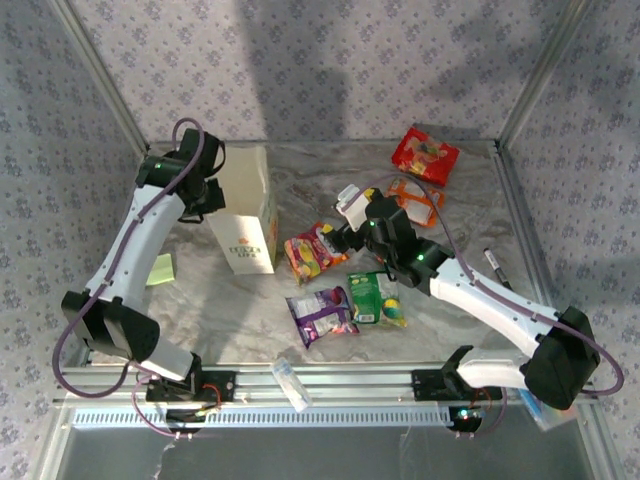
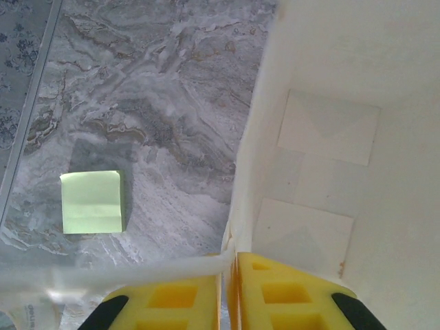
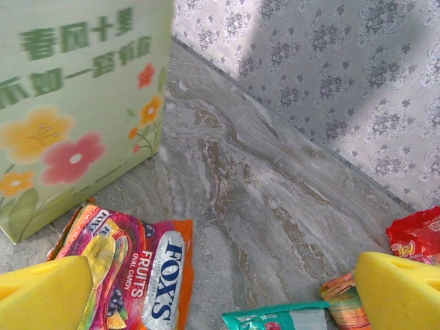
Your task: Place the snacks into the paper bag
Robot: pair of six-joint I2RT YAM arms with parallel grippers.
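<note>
Jaws cropped; paper bag [image 2: 344,103] rim between

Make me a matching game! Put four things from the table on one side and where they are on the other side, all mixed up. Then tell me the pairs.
Things:
1. red packet
2. purple packet
3. sticky note
4. paper bag

Places:
A. standing upright
B. lying flat, left of the paper bag
C. farthest back, on the right
D. right beside the green packet, on its left

Pairs: 1-C, 2-D, 3-B, 4-A
</note>
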